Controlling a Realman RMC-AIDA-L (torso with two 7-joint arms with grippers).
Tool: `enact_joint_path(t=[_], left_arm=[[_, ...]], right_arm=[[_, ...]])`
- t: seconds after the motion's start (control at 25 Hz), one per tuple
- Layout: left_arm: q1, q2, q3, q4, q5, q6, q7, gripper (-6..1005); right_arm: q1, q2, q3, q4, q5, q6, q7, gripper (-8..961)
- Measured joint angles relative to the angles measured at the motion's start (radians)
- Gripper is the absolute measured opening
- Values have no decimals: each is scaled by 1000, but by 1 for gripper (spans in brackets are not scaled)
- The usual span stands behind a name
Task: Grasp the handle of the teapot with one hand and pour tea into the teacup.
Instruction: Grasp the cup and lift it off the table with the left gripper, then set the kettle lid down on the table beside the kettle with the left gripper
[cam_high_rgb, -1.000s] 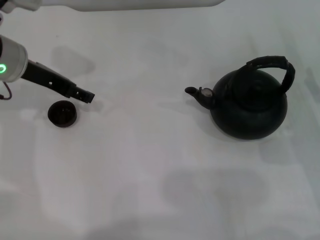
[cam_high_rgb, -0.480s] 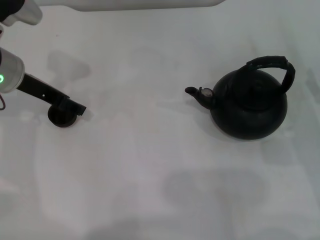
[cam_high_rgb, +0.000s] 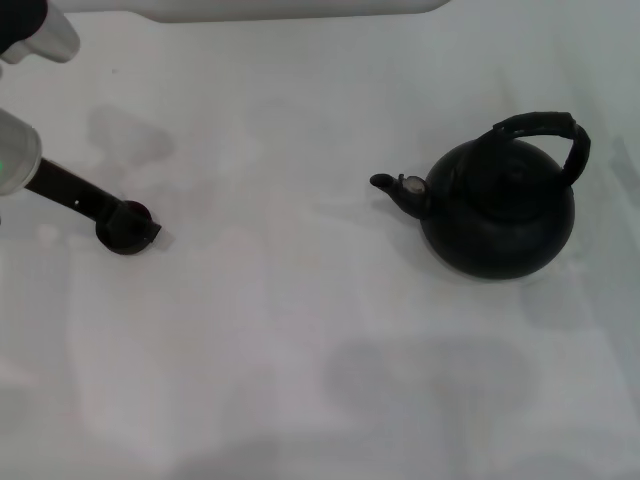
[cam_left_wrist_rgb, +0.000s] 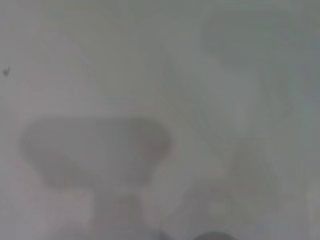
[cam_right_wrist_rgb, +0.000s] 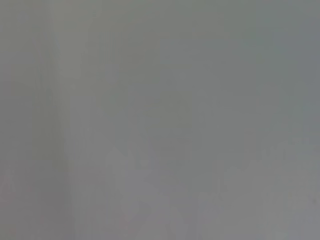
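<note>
The matte black teapot (cam_high_rgb: 500, 210) stands upright at the right of the white table, its spout (cam_high_rgb: 385, 184) pointing left. Its black arched handle (cam_high_rgb: 545, 125) spans the top, and nothing touches it. The tiny dark teacup (cam_high_rgb: 120, 236) sits at the far left. My left gripper (cam_high_rgb: 138, 226) reaches in from the left edge, and its dark tip lies over the teacup, hiding part of it. I cannot tell whether it holds the cup. The left wrist view shows only blurred white table. My right gripper is out of view.
The white tabletop (cam_high_rgb: 300, 330) spreads between teacup and teapot, with soft shadows on it. A white edge (cam_high_rgb: 280, 8) runs along the back. The right wrist view shows only a plain grey surface.
My left arm has pulled back to the left and down. Its tip, which was just right of the teacup, now lies over the cup. The teapot and teacup have not moved.
</note>
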Motion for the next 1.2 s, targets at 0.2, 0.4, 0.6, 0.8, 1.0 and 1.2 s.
enact_joint_path(t=[0.2,0.4,0.6,0.8,1.0,1.2], left_arm=[[-3,-3,8,-4,17,9,-3,874],[-7,-4,10,-6,19,25,-5,867],[-12,-3,10,-10,21,25,-3,857],[-16,0,10,-7,22,20,-4,815],[-19,-1,10,7,22,12,-3,675],[-40,-4,17,61,3,5,-10,676]], right_arm=[[0,0,0,0,0,0,1,872],[0,0,0,0,0,1,1,872],[0,0,0,0,0,2,2,874],[0,0,0,0,0,2,2,874],[0,1,0,0,0,2,2,873],[0,1,0,0,0,1,2,873]])
